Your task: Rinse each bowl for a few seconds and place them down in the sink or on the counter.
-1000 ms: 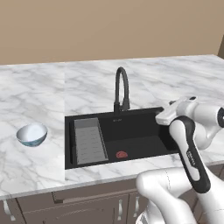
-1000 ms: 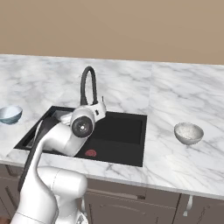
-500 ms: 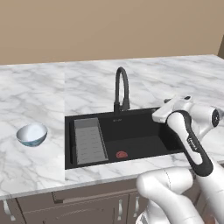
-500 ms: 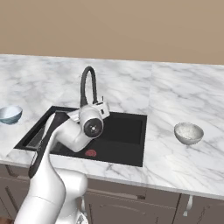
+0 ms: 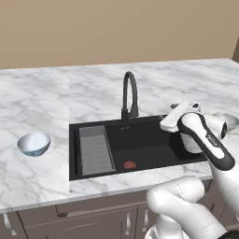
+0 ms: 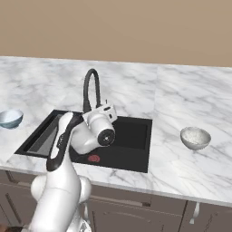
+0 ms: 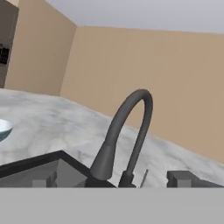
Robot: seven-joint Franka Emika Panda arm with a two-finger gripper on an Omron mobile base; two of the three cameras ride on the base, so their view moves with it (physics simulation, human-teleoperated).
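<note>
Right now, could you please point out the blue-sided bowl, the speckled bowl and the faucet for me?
blue-sided bowl (image 5: 33, 143): left base view, on its white inside.
speckled bowl (image 6: 195, 137): right base view, on its inside.
faucet (image 5: 132, 87): left base view, on the arched neck.

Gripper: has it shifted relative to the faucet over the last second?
Yes. In the right base view the gripper has swung right, from in front of the faucet to its right side.

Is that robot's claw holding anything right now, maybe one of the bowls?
No, nothing is held. The claw is open above the sink, facing the faucet. Both bowls sit apart on the counter.
</note>
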